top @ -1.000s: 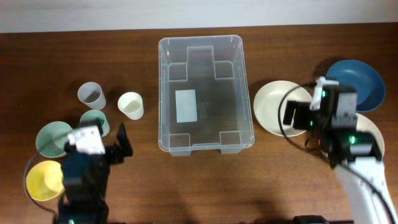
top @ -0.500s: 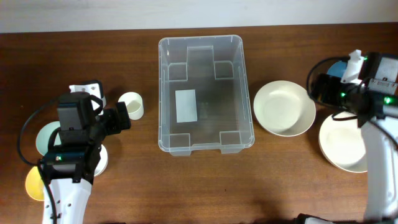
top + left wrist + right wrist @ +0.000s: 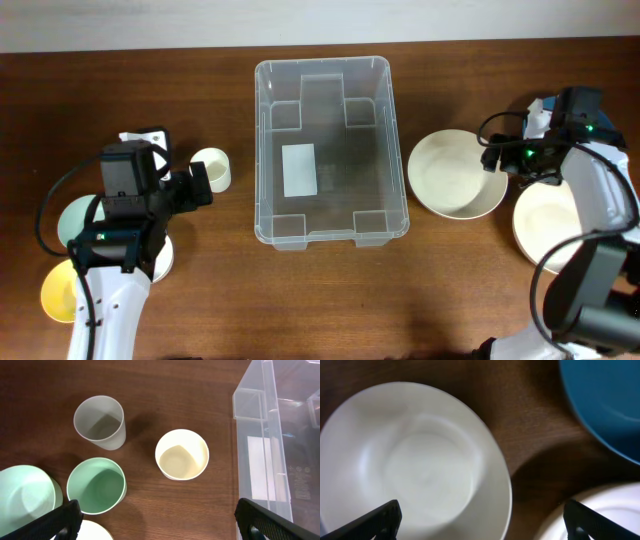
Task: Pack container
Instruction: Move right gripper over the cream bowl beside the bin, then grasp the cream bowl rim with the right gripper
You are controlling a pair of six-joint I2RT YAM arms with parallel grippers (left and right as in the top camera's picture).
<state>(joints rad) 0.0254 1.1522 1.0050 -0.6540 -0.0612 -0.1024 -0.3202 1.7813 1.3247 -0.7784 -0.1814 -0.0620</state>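
Flanking the container (image 3: 350, 160), left gripper (image 3: 160, 519) and right gripper (image 3: 481, 519) gape empty; a low approach could tip the cream cup (image 3: 182, 454) left of it.

In the left wrist view the container (image 3: 292, 420) is cut by the right edge; the right wrist view blurs the cream bowl (image 3: 415, 465).

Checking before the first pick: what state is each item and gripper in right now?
Container: upright, no lid, empty.
Cream cup: upright, empty.
Grey cup: upright, empty.
Green cup: upright, empty.
White bowl: upright, empty.
Blue dish: upright, partly out of view.
Left gripper: open, holding nothing.
Right gripper: open, holding nothing.
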